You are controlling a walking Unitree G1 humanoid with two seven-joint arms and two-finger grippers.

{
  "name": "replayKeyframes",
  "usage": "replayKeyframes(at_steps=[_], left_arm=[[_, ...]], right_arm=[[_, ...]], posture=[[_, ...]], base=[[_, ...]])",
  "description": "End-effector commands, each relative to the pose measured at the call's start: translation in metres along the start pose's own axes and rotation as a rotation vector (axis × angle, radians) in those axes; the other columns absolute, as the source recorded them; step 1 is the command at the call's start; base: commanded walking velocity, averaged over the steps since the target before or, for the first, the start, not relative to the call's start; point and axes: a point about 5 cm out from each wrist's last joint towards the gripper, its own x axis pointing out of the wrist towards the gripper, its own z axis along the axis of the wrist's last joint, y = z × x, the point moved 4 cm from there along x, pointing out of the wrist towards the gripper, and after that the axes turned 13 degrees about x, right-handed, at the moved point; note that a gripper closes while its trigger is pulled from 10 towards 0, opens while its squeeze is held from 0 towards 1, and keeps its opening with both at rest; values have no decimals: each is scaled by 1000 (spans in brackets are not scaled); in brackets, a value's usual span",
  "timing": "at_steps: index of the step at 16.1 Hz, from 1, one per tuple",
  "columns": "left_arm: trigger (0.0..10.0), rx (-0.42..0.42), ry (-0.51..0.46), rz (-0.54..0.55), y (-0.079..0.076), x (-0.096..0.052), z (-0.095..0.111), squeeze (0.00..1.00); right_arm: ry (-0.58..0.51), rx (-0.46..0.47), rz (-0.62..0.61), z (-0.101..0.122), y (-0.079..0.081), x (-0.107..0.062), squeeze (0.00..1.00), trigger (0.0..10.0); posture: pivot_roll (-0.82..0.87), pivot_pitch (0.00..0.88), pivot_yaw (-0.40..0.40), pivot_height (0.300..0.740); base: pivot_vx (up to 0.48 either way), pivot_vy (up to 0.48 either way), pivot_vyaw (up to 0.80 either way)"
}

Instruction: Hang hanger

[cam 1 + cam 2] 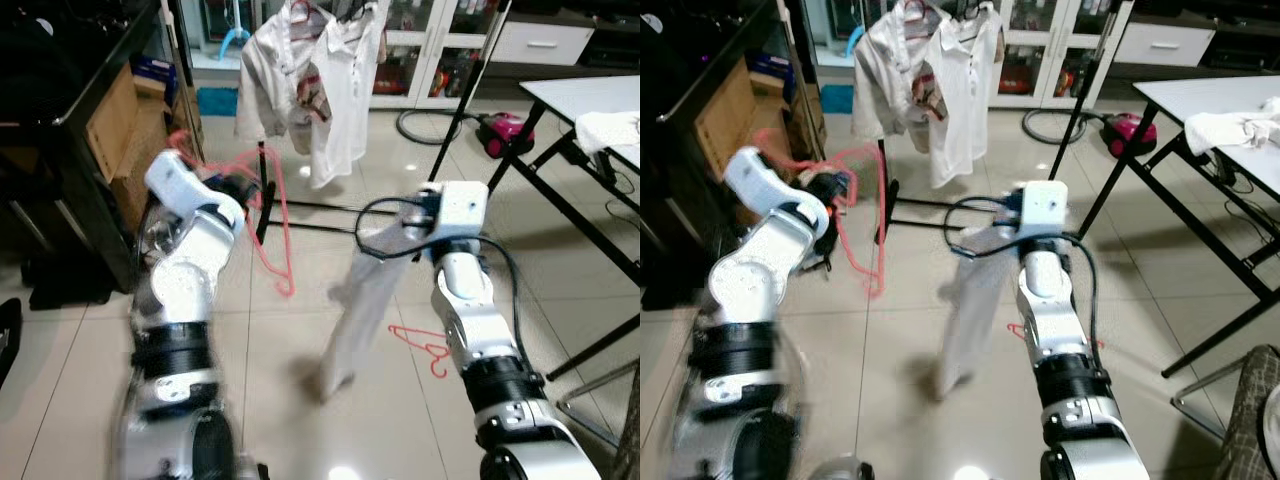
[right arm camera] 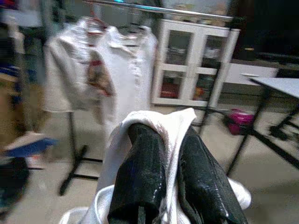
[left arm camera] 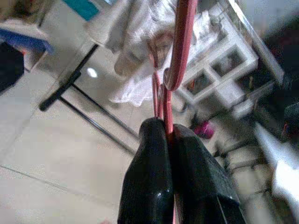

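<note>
Left gripper (image 3: 169,135) pinches my red hanger (image 1: 272,215), right gripper (image 2: 170,140) clamps the white garment (image 1: 355,310); far rack (image 2: 159,9) unreached, hanging remains.

My two head cameras look forward and down from above my arms, well back from the clothes rack (image 1: 262,190), and both take in the rack, its white shirts (image 1: 335,95) and the tiled floor (image 1: 900,330) before it. My left wrist camera looks along its fingers (image 3: 154,182) slightly down and tilted toward the rack from close by. My right wrist camera faces the rack level, from farther off.
</note>
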Motion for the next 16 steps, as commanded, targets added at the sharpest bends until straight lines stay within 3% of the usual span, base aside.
replayKeyframes(at_steps=[1,3,4,5,6,9,11,16], left_arm=[[10000,113,37,-20,6,-3,-5,0],[10000,406,68,-60,38,-11,2,0],[10000,544,71,-134,40,-15,6,0],[10000,616,65,-229,34,-21,9,0],[10000,695,57,-401,18,-33,14,0],[10000,796,37,-590,1,-51,21,0],[10000,864,13,-863,-21,-79,27,0],[10000,871,62,-1052,-32,-95,14,0]], right_arm=[[-18,44,55,11,4,7,0,10000],[60,114,59,11,-12,15,0,10000],[76,130,47,12,-19,17,0,10000],[78,116,52,11,-21,16,0,10000],[83,114,66,11,-22,15,0,10000],[84,119,96,12,-21,16,0,10000],[102,119,169,11,-6,16,0,10000],[120,140,282,21,8,16,0,10000]], posture=[[82,0,-23,740],[75,0,-19,740],[71,0,-18,740],[68,0,-16,740],[63,0,-14,740],[62,0,-12,740],[56,0,-11,740],[40,0,-1,740]], base=[[0,0,0],[0,0,0],[0,0,0],[0,0,0],[0,0,0],[0,0,0],[0,0,0],[0,0,0]])
